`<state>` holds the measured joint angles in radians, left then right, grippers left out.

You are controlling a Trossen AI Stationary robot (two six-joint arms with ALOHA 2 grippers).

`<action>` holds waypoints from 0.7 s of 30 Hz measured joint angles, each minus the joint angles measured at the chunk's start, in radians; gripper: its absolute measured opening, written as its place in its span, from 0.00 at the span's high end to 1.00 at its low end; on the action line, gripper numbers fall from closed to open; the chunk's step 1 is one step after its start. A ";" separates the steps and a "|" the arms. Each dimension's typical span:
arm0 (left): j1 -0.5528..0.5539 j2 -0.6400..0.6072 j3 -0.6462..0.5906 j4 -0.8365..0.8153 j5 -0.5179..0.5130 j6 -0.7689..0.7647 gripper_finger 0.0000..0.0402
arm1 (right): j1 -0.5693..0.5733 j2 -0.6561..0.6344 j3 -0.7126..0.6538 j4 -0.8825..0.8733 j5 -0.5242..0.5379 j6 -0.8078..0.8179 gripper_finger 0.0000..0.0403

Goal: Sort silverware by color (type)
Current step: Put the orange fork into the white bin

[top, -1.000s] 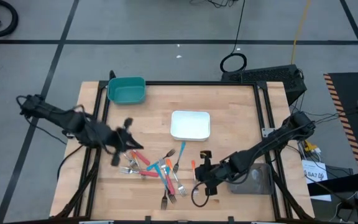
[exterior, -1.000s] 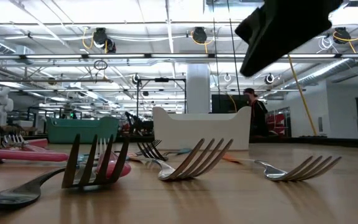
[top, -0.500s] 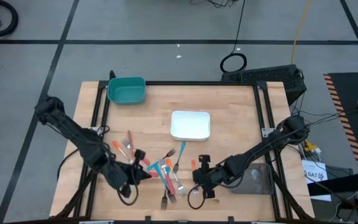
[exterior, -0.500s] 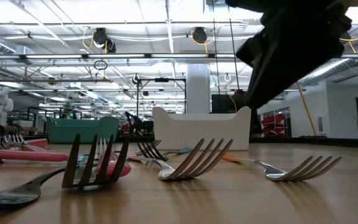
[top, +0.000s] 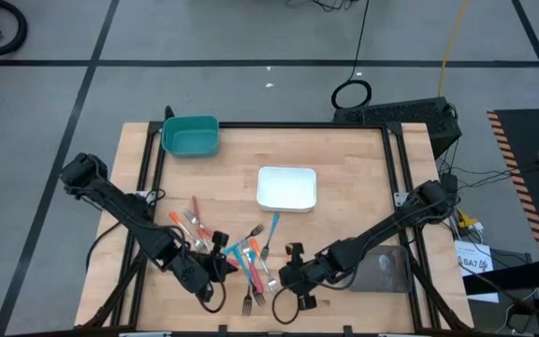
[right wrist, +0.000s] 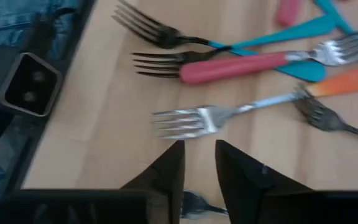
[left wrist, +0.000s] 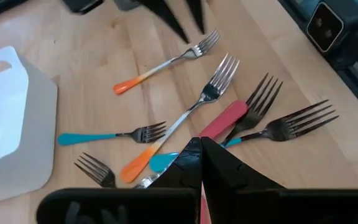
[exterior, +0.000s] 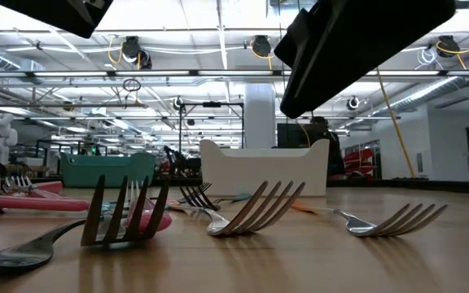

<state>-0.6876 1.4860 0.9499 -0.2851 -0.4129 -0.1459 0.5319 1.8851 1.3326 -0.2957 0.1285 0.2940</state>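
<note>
Light, stiff, flat-lying silverware [top: 247, 257] in a crossed heap at the table's [top: 344, 159] front middle, probably best pinched across a free plastic handle; left gripper [top: 221, 267] closed and empty, right gripper [top: 286, 278] slightly parted, empty

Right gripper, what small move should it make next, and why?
Probably lower the right gripper onto the orange-handled fork just ahead of its parted fingers; the left gripper hovers shut over the pile of forks.
</note>
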 joint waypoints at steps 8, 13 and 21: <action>0.000 0.000 0.000 0.000 0.001 -0.033 0.98 | 0.013 0.080 0.073 0.001 0.003 -0.033 0.66; 0.000 0.000 0.000 0.000 0.001 -0.033 0.98 | 0.015 0.133 0.110 -0.003 -0.001 -0.105 0.63; 0.002 0.000 0.000 0.000 0.002 0.008 0.98 | 0.026 0.140 0.131 -0.001 -0.027 -0.091 0.63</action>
<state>-0.6856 1.4857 0.9497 -0.2853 -0.4112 -0.1375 0.5584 2.0251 1.4631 -0.2970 0.1011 0.2029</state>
